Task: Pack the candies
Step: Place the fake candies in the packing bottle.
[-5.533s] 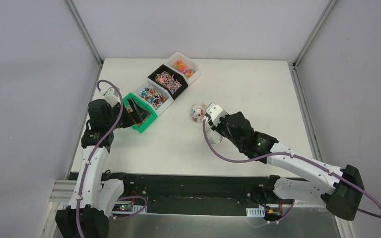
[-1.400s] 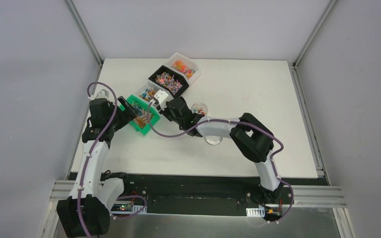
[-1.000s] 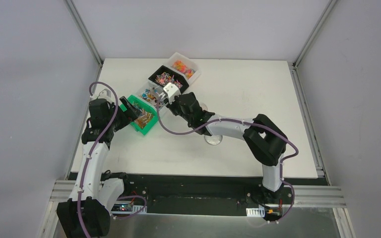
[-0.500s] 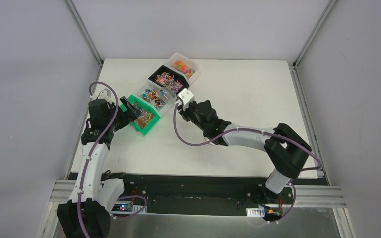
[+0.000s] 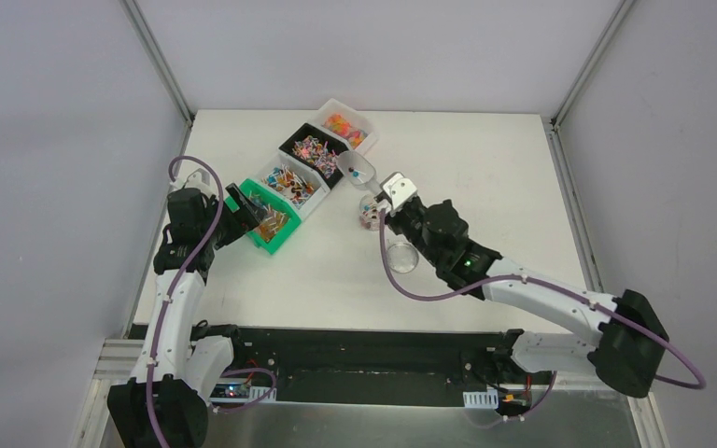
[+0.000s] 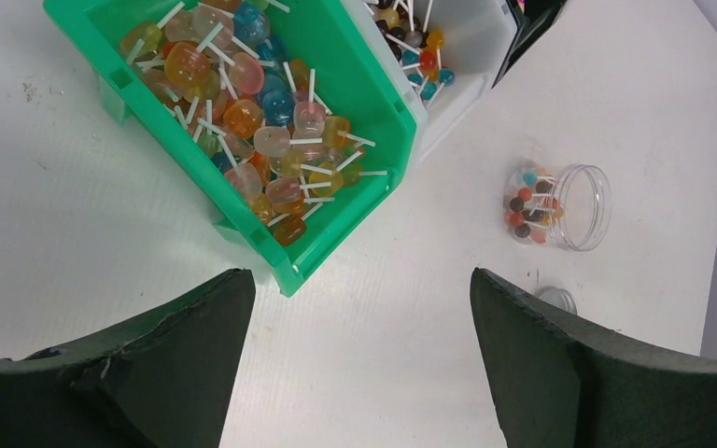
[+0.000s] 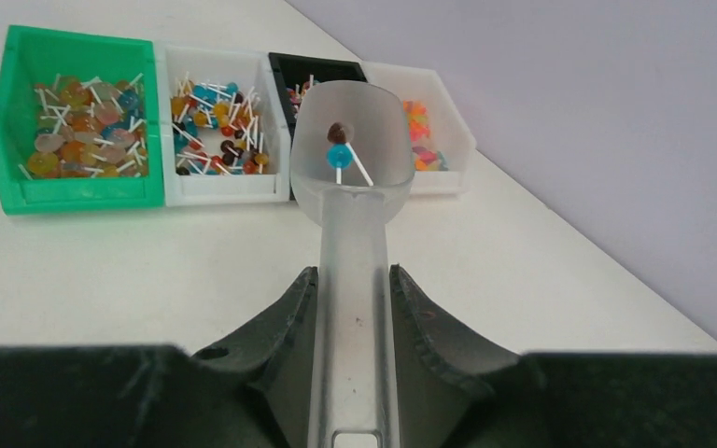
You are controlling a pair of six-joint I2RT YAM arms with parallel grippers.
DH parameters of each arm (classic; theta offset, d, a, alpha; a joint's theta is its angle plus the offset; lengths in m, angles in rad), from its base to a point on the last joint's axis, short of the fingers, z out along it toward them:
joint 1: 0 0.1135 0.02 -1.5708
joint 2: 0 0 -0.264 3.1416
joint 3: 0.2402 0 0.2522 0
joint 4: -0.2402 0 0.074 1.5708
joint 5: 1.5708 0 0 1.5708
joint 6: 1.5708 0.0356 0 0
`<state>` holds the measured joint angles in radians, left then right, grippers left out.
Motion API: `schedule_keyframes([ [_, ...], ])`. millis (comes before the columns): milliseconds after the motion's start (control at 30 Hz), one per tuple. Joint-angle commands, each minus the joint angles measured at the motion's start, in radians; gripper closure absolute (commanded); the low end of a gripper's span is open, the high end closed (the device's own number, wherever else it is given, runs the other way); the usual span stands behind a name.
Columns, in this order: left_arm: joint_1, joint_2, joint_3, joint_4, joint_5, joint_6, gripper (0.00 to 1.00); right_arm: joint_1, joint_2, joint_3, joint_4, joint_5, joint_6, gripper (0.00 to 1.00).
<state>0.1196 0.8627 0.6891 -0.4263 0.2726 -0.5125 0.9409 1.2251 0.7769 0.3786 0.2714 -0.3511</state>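
Two candies (image 7: 340, 142), one brown and one blue, each a small lollipop on a white stick, lie in the bowl of a translucent scoop (image 7: 353, 224). The right jaws are closed partway on its handle and grip it. Seen from above, the scoop's bowl hangs over the table (image 5: 485, 187) between the black bin (image 5: 287, 145) and the clear jar (image 5: 371, 212). The jar stands open-mouthed near the bins with a small heap of mixed candies inside, and its lid (image 5: 400, 257) lies just beside it on the near side. Four bins sit in a slanted row, side against side: a green bin (image 5: 274, 243), a white bin (image 5: 313, 198), the black bin and a far white bin (image 5: 371, 140). Each is filled with candies, and those in the green bin are larger and pale orange, pink and blue. The left jaws are spread wide with nothing between them, hanging over the left end of the green bin.
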Motion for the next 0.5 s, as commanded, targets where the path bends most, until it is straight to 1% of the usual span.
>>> schedule_keyframes([
  [0, 0.002, -0.023, -0.005, 0.029, 0.03, 0.013, 0.12, -0.004, -0.122, 0.022, -0.216, 0.085, -0.074, 1.0],
  [133, 0.002, -0.022, -0.01, 0.036, 0.033, 0.005, 0.12, -0.004, -0.137, 0.084, -0.467, 0.098, -0.096, 1.0],
  [233, 0.003, -0.026, -0.01, 0.035, 0.032, 0.005, 0.12, -0.003, -0.11, 0.138, -0.596, 0.098, -0.106, 1.0],
  [333, 0.002, -0.028, -0.01, 0.036, 0.032, 0.006, 0.12, -0.003, -0.076, 0.181, -0.667, 0.114, -0.116, 1.0],
  [467, 0.002, -0.036, -0.01, 0.036, 0.023, 0.002, 0.12, -0.002, -0.036, 0.216, -0.705, 0.142, -0.124, 1.0],
])
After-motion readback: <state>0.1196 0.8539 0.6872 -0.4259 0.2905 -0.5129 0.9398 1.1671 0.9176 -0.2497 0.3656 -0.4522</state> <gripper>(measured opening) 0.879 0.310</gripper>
